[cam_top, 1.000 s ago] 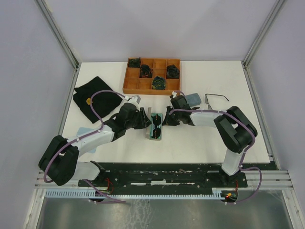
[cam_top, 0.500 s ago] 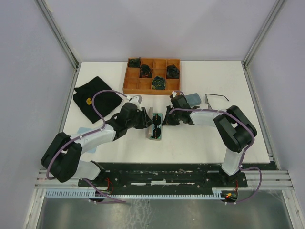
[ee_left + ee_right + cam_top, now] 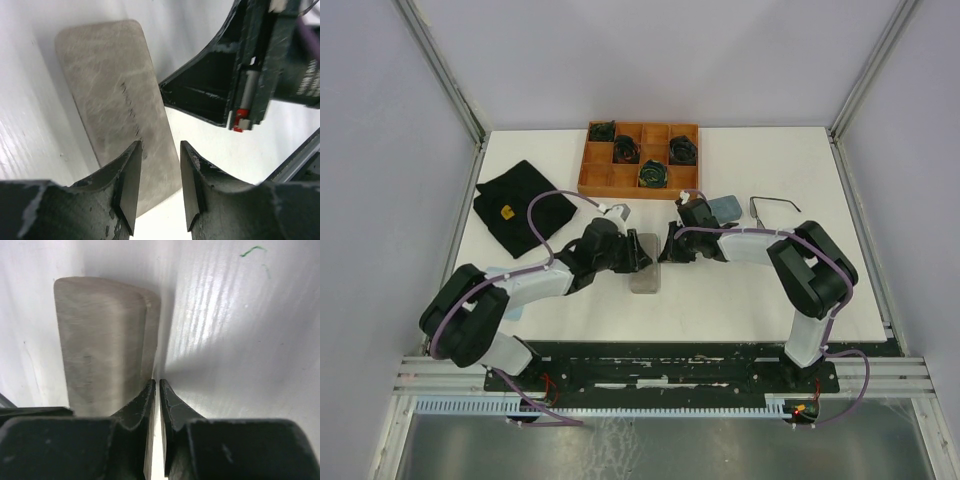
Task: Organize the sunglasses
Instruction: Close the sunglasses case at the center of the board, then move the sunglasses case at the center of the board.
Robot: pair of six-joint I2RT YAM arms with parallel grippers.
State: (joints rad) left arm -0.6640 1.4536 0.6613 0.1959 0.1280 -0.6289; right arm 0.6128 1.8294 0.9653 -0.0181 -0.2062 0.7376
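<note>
Here, your left gripper (image 3: pixel 160 150), jaws parted, hovers over the closed grey case (image 3: pixel 645 270), probably to press its lid. Your right gripper (image 3: pixel 157 383), nearly clenched on nothing visible, seemingly steadies its 3 o'clock edge. One pair of sunglasses (image 3: pixel 775 205) lies at 2 o'clock on the counter (image 3: pixel 740 300).

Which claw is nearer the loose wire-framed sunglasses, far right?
Right. The right claw sits left of the thin dark wire-framed sunglasses, beside the grey oblong fabric case; left claw is farther left, over that case.

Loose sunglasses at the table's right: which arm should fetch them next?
Right, probably: the sunglasses lie on its side, near the right arm; the left arm would have to cross the grey case.
</note>
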